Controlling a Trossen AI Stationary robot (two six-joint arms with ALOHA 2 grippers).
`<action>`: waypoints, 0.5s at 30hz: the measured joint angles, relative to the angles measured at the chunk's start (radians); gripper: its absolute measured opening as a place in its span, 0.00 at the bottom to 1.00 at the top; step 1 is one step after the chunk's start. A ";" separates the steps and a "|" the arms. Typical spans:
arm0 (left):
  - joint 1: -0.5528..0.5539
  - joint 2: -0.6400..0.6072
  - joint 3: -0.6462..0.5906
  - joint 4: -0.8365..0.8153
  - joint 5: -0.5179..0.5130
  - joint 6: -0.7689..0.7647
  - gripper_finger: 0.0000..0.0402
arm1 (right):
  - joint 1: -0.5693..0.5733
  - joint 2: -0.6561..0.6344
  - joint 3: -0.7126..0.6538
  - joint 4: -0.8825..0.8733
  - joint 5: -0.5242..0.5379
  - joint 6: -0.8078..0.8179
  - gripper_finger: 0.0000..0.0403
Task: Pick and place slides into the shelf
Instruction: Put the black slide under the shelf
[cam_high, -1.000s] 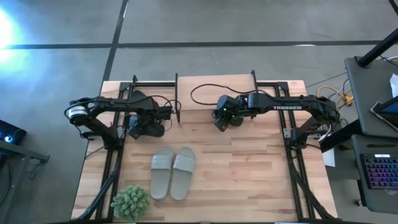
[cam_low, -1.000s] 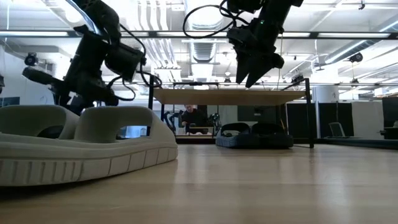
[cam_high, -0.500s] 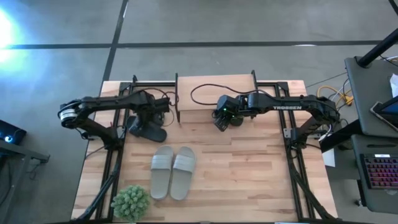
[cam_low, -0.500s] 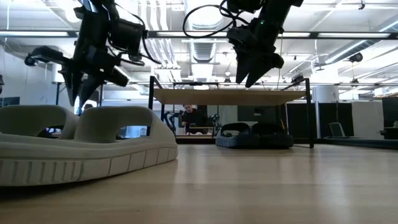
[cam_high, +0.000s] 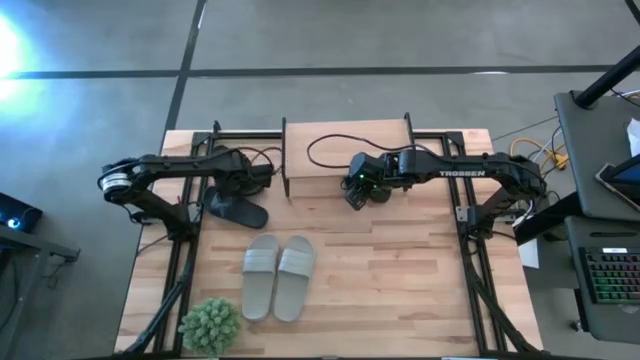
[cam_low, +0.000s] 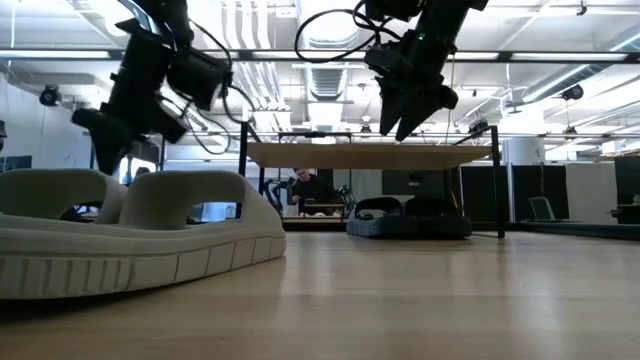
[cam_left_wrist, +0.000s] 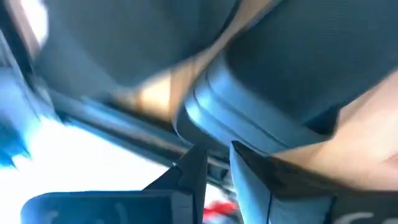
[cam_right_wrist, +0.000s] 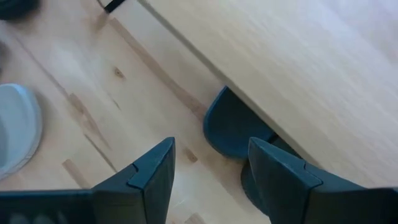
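A black slide (cam_high: 236, 210) lies on its sole on the table, left of the shelf (cam_high: 345, 150). It shows blurred in the left wrist view (cam_left_wrist: 267, 93). My left gripper (cam_high: 262, 177) hangs above the table between this slide and the shelf's left end, empty, its fingers (cam_left_wrist: 193, 171) almost together. Two more black slides (cam_low: 410, 217) sit under the shelf's plank (cam_low: 370, 155), and their ends stick out in the right wrist view (cam_right_wrist: 230, 134). My right gripper (cam_high: 352, 197) hovers open above the shelf's near edge, pointing down. The pale grey pair (cam_high: 278, 275) lies side by side nearer the front.
A small green plant (cam_high: 210, 325) stands at the table's near left corner. A black cable (cam_high: 325, 150) loops over the shelf's top. Black frame rails (cam_high: 470, 260) run along the table's left and right sides. Bare wood lies right of the grey pair.
My left gripper has risen off the black slide almost straight up, tipping as it went. The black slide has stayed on the table and now shows uncovered.
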 joint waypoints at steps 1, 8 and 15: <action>-0.008 -0.003 -0.002 -0.013 0.017 -0.100 0.14 | 0.000 0.000 0.000 0.000 0.007 0.001 0.49; -0.201 -0.002 -0.008 -0.012 0.030 -0.423 0.14 | -0.001 -0.001 0.000 -0.001 0.020 0.003 0.49; -0.367 0.100 -0.004 -0.058 -0.087 -0.620 0.14 | -0.003 -0.001 0.000 -0.001 0.020 0.003 0.49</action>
